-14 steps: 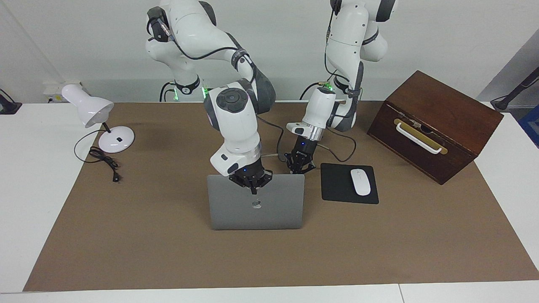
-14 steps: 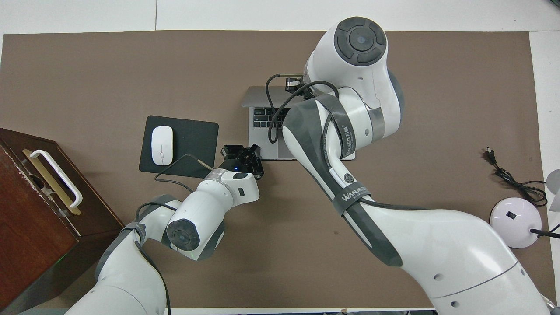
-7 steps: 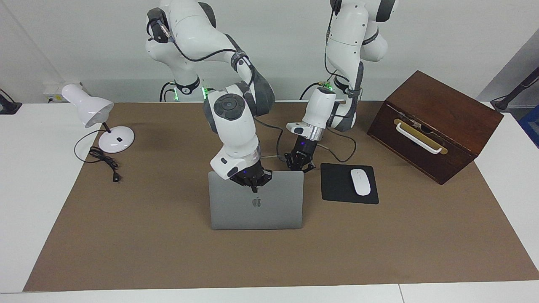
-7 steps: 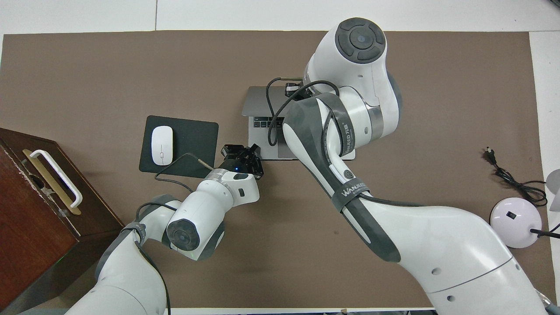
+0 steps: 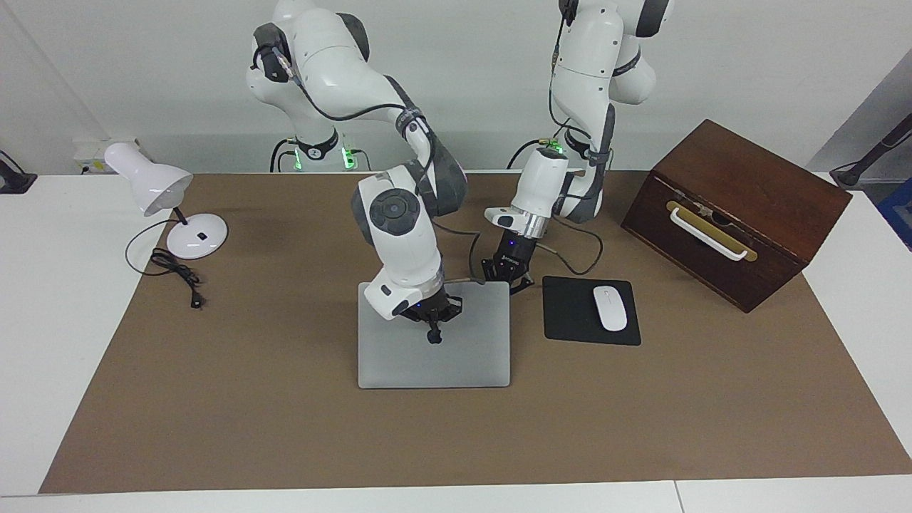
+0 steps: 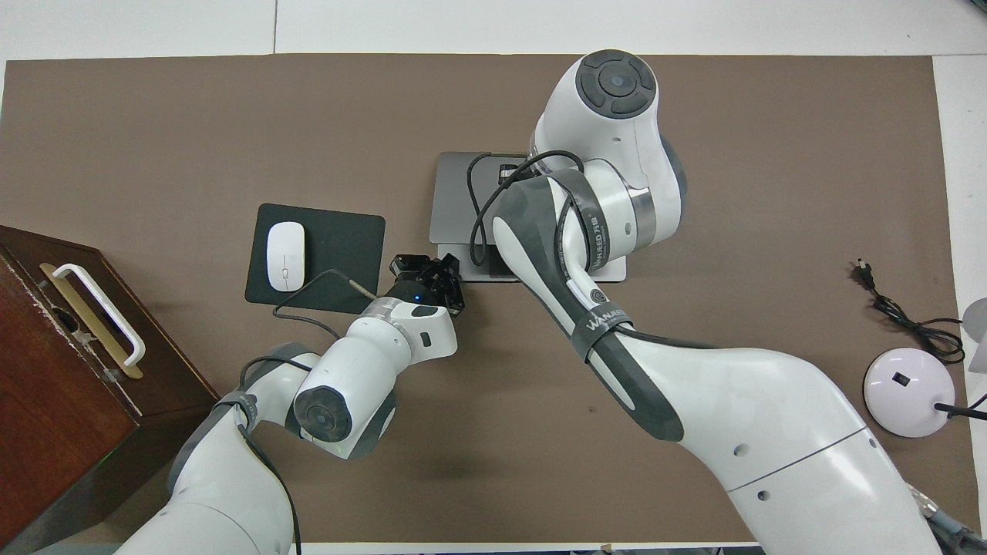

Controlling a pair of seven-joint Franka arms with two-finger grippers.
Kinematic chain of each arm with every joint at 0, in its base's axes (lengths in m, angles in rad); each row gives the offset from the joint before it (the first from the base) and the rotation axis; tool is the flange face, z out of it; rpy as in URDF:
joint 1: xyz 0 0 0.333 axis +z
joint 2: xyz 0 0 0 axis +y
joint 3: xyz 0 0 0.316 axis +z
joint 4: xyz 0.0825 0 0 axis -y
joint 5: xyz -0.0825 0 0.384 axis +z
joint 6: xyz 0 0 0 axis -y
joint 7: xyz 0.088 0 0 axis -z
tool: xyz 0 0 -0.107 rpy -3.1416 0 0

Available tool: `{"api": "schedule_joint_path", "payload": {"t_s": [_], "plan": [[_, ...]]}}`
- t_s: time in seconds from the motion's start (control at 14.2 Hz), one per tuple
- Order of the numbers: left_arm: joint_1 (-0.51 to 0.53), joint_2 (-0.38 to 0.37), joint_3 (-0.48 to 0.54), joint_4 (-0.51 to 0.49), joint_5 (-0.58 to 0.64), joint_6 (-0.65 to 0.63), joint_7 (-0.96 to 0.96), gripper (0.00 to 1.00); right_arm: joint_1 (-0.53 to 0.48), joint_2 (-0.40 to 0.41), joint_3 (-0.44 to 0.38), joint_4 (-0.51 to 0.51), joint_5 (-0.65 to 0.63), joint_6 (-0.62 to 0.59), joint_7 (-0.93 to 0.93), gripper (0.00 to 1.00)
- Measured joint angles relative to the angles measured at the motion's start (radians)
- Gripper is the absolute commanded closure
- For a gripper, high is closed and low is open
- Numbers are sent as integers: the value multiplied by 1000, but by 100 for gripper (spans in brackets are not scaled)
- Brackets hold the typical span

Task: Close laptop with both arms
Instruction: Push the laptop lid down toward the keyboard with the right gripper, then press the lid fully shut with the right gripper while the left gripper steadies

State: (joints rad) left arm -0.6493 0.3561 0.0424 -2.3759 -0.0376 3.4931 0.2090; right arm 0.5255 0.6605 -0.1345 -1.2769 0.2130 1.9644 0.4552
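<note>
Since the laptop (image 5: 434, 356) in the middle of the facing frame has its lid tipped nearly flat, I'd say we're in the last bit of the closing step; the overhead view still shows a strip of the base (image 6: 463, 253) poking out under the lid's near edge, so it isn't fully shut yet. Biggest thing in both shots is the right arm (image 6: 694, 401), which sweeps up from the lower right of the overhead frame and blocks most of the lid there. Its right gripper (image 5: 432, 335) has fingertips pinched together with nothing held, and in the facing view the tip looks like it's pressing on the lid around where the logo would be. Left arm comes in from the lower left of the overhead frame, and its left gripper (image 5: 507, 278), also closed on nothing, sits at the lid's upper right corner in the facing view. Only the overhead shows it's really at the base's near corner (image 6: 426, 276), probably steadying it; contact I can't confirm. Next move, I reckon, is a gentle straight push down, easing off so the lid doesn't slam. Mouse pad (image 5: 570, 313) and mouse (image 5: 610, 308) sit just beside the laptop, untouched
</note>
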Motion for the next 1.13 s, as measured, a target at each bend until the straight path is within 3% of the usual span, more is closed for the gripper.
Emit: {"api": "schedule_joint_path", "payload": {"t_s": [1.13], "plan": [[0,1,0,0,0,2,5,100,-7,13,3,-13,22,-63,-12,100]]}}
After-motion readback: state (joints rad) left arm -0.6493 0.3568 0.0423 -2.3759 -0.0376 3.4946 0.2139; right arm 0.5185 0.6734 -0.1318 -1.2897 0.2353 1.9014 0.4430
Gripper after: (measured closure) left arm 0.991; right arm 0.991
